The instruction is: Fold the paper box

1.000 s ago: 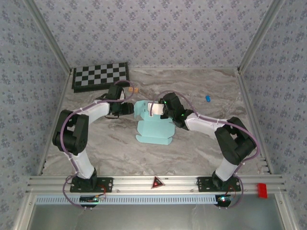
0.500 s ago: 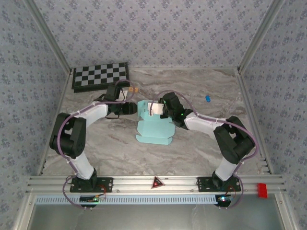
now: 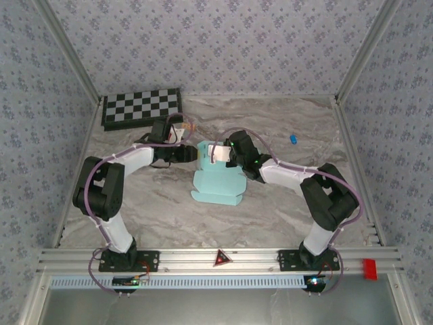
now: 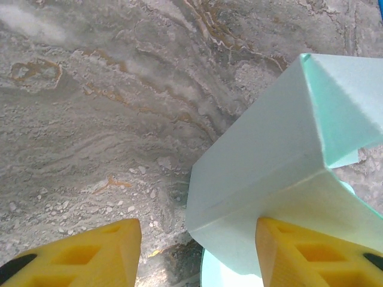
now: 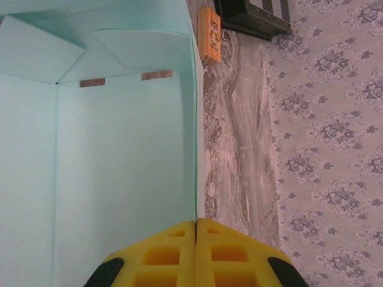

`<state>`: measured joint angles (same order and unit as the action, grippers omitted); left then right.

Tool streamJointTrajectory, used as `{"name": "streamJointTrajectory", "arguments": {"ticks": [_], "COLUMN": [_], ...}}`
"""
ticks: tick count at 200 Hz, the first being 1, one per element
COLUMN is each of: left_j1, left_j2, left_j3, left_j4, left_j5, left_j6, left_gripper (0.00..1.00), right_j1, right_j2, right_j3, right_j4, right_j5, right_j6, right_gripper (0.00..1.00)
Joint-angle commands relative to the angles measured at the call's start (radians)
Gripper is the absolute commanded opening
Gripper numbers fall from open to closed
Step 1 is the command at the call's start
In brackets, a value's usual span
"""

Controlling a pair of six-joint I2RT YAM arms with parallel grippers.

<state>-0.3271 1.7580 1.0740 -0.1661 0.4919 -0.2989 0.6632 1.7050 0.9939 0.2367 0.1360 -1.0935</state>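
Note:
The paper box (image 3: 218, 181) is pale cyan card, partly folded, with walls raised at its far end, in the middle of the table. My left gripper (image 3: 192, 154) is at the box's left wall. In the left wrist view it (image 4: 197, 239) stands open, a folded corner of the box (image 4: 281, 161) reaches between the yellow fingers and touches the right finger (image 4: 311, 257), and the left finger (image 4: 78, 257) is apart from the card. My right gripper (image 3: 218, 153) is shut on the upright wall's edge (image 5: 195, 149), with the box's inside (image 5: 108, 167) to its left.
A black-and-white checkerboard (image 3: 142, 107) lies at the back left. A small orange block (image 5: 209, 34) sits just behind the box. A small blue item (image 3: 293, 139) lies at the back right. A red block (image 3: 369, 269) sits on the front rail.
My left gripper has moved right, up to the box's left wall, and its jaws have narrowed a little. The right gripper keeps its hold and has barely moved.

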Motion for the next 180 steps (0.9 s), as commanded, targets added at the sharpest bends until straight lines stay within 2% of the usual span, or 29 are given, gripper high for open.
{"name": "streamJointTrajectory", "arguments": {"ticks": [1,67,180], "left_j1": [0.002,-0.007,-0.036], "left_j2": [0.002,-0.014,0.001], "left_j3": [-0.022,-0.051,-0.06], "left_j4": [0.056,0.115,0.147], "left_j5": [0.052,0.112,0.13], "left_j6": [0.014,0.072,0.11], "left_gripper": [0.52,0.52,0.51], "right_j1": [-0.001,-0.002,0.02], "right_j2": [0.023,0.027,0.008], "right_j3": [0.017,0.017,-0.033], "right_j4": [-0.044,-0.044,0.012], "right_j5": [-0.003,0.0,0.005], "right_j6": [-0.004,-0.005,-0.025], "right_gripper": [0.0,0.0,0.0]}}
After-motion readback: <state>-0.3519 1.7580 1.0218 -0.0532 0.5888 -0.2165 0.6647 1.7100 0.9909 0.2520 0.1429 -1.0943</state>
